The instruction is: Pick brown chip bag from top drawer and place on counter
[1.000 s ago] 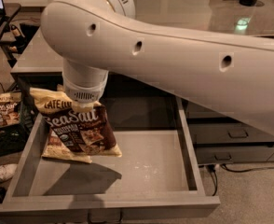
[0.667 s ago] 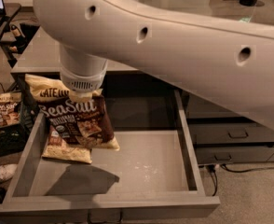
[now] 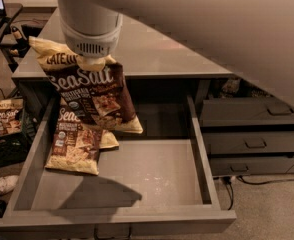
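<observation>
Lifted higher than a second ago, the dark brown cream-banded chip bag (image 3: pixel 94 96) hangs above the shallow grey top drawer (image 3: pixel 152 169), top edge pinched in my claw (image 3: pixel 89 61). Extraction looks done; next, carry it over the glossy grey table (image 3: pixel 157 49), then release.

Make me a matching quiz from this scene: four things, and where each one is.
Things: 1 gripper; 2 brown chip bag; 3 second chip bag; 4 third chip bag.
Places: A lying in the top drawer, left side; B hanging from the gripper; C above the drawer's left, shut on a bag's top; D outside the drawer, far left.
Pairs: 1-C, 2-B, 3-A, 4-D.
</observation>
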Robot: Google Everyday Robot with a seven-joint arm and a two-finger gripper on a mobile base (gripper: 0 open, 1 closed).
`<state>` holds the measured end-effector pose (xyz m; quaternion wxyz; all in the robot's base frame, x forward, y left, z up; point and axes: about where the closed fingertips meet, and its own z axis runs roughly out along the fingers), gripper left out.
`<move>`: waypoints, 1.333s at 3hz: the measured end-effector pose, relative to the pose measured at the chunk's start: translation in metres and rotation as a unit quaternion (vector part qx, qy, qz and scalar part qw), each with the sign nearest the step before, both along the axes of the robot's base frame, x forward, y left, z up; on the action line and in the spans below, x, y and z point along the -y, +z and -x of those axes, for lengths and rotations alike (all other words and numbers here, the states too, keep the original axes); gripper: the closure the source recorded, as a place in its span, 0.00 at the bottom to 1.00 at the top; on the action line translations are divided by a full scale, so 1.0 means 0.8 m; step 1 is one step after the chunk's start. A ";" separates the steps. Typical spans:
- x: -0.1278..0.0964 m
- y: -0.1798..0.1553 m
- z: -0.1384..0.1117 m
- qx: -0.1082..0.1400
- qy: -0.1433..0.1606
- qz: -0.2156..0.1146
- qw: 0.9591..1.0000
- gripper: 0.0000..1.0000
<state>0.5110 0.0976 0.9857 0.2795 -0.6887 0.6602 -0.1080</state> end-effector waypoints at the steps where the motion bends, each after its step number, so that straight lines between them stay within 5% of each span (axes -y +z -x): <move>1: -0.001 0.008 0.002 0.006 0.001 -0.003 1.000 1.00; 3: 0.029 0.071 -0.070 0.048 -0.013 -0.038 0.998 1.00; 4: 0.051 0.085 -0.121 0.047 -0.034 -0.039 0.998 1.00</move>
